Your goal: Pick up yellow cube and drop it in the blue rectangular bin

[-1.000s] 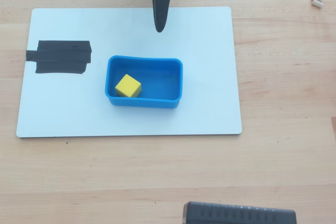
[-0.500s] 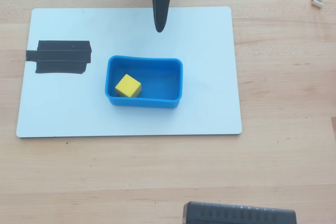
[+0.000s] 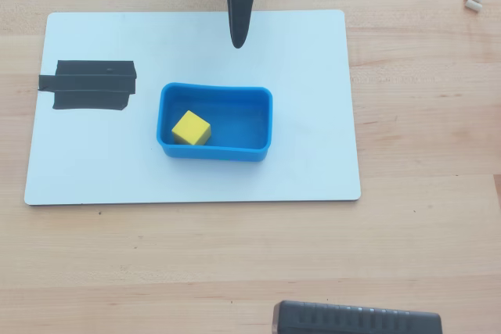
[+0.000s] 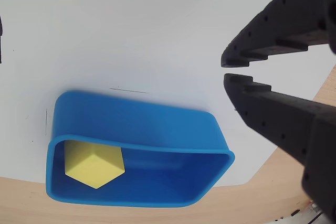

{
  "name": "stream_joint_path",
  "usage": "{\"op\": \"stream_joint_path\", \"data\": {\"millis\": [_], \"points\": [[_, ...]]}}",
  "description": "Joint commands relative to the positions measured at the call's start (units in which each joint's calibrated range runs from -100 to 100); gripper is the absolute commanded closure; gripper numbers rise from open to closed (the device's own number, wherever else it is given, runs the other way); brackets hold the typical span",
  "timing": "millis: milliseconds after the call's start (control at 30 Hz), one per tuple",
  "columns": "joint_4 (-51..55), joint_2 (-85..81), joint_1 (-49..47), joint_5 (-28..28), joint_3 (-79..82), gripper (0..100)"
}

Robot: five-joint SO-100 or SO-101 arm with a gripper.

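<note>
The yellow cube (image 3: 192, 128) lies inside the blue rectangular bin (image 3: 262, 119), in its left part in the overhead view. In the wrist view the cube (image 4: 93, 163) also sits in the left part of the bin (image 4: 136, 119). My gripper (image 3: 238, 40) is above the white board, behind the bin and apart from it. In the wrist view its fingertips (image 4: 226, 70) nearly touch, with only a thin gap and nothing between them.
The bin stands on a white board (image 3: 313, 76) on a wooden table. A black tape patch (image 3: 90, 84) is on the board's left side. A dark device (image 3: 356, 320) lies at the table's front edge. Small pale bits (image 3: 473, 1) lie at the far right.
</note>
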Motion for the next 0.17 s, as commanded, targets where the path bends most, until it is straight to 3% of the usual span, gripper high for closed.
{"op": "stream_joint_path", "data": {"millis": [0, 133], "points": [[0.38, -1.34, 0.45, 0.20, -0.36, 100], [0.38, -1.34, 0.45, 0.20, -0.36, 100]]}}
